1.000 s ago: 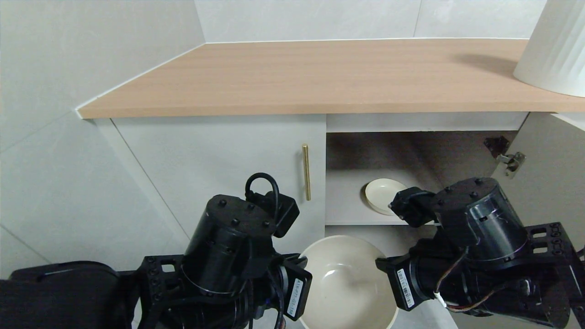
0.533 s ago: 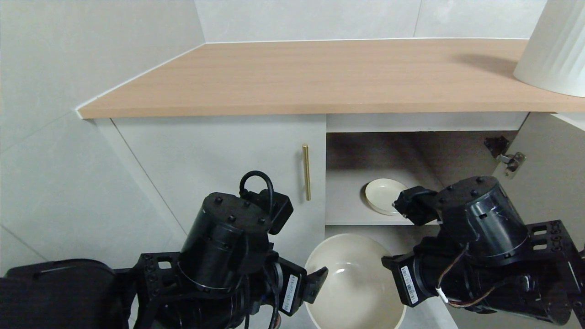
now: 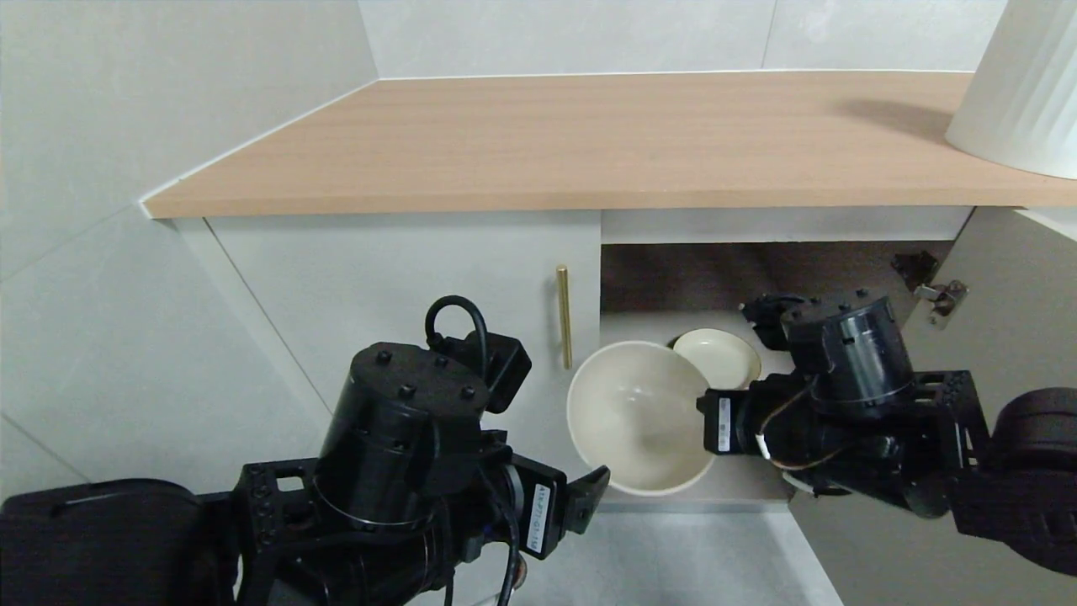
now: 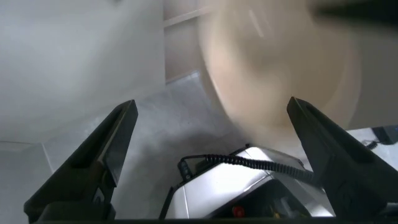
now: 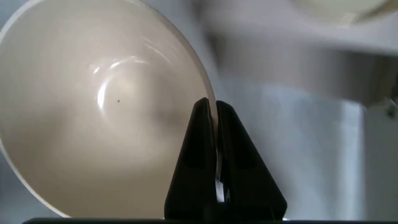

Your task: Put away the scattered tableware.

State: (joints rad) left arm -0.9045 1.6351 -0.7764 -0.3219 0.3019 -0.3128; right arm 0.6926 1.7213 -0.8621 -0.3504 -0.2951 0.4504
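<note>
I have the bowl point(image 3: 635, 417) at the mouth of the open cabinet point(image 3: 782, 225), held tilted so its hollow faces up toward the head camera. It is cream, round, deep and glossy, with nothing in it. My right gripper point(image 5: 216, 124) is pinched tight on its rim, one finger inside the wall and one outside.

Just behind the bowl, a small shallow plate point(image 3: 717, 358) of the same cream glaze lies flat on the grey shelf point(image 3: 639, 324), also empty. The two rims overlap in the head view, and I cannot tell whether they touch.

My left gripper point(image 4: 210, 109) is spread wide with nothing in it, low and to the left of the bowl, before the closed door point(image 3: 404, 286). That door is flat, matte pale grey, with a slim brass bar handle point(image 3: 563, 316). The wood-grain desk point(image 3: 589, 143) above carries a white ribbed vessel point(image 3: 1022, 84) at its right end.
</note>
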